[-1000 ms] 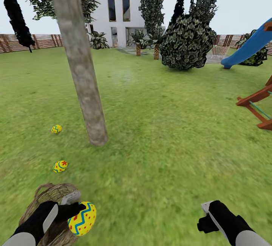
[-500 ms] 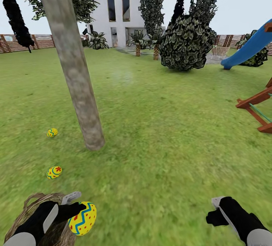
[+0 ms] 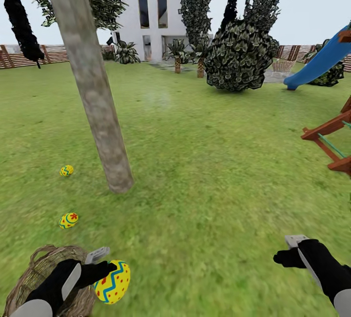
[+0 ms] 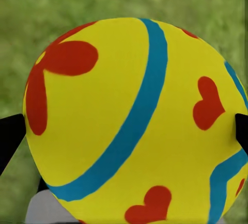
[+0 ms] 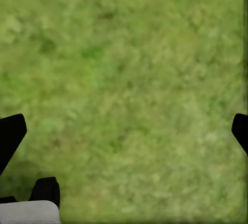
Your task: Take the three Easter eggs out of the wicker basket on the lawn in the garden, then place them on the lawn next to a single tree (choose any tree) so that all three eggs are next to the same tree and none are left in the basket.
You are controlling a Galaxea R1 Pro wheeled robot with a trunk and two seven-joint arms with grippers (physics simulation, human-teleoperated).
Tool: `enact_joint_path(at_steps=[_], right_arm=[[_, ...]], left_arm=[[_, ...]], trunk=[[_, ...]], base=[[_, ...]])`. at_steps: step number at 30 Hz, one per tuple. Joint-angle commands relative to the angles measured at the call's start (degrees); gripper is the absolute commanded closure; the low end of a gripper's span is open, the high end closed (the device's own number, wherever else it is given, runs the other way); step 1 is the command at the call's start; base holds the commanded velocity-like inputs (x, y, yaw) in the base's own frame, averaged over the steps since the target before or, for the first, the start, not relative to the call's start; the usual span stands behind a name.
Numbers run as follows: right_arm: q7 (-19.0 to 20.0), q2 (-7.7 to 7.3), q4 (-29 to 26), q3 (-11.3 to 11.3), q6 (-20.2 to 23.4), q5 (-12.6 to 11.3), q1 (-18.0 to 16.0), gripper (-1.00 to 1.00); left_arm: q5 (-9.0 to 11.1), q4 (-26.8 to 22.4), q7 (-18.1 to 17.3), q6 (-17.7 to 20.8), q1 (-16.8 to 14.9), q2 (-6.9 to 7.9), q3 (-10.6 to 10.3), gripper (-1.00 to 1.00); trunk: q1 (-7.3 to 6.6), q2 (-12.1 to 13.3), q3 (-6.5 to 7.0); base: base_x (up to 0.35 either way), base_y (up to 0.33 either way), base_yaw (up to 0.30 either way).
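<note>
Clamped between the fingers of the left gripper [image 3: 105, 270], the third egg [image 3: 112, 282] hangs just beside the wicker basket [image 3: 29, 278] at the near edge of the lawn [image 3: 209, 171]; the left wrist view shows its yellow shell, blue band and red marks pressed between both fingertips. Two more eggs lie on the grass to the left of the tree [image 3: 100, 112]: one egg [image 3: 67, 170] near the foot of the trunk, the other egg [image 3: 68, 220] between it and the basket. That makes three eggs, one basket, one thick trunk. The basket's inside is largely hidden behind the arm, so it appears emptied, though that cannot be confirmed. The step in hand looks like the carry of the last egg; the next move calls for taking it forward to the trunk, lowering it to the grass beside the other two and letting go gently so it does not roll. Farther right, the right gripper [image 3: 291, 251] hovers over bare grass, its fingers spread and holding nothing.
</note>
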Motion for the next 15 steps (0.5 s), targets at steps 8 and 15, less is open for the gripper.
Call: enact_joint_path(at_steps=[8, 15], right_arm=[[0.0, 3.71, 0.9, 3.2, -0.1, 0.9, 0.0, -1.0], [0.0, 3.8, 1.5, 4.1, -0.2, 0.9, 0.0, -1.0]], left_arm=[[0.0, 0.0, -0.1, 0.4, 0.0, -0.04, 0.2, 1.0], [0.0, 0.0, -0.1, 0.4, 0.0, -0.13, 0.2, 1.0]], trunk=[[-1.77, 3.2, 1.07], [-3.31, 6.0, 2.01]], base=[[-0.144, -0.291, 0.158], [-0.136, -0.291, 0.268]])
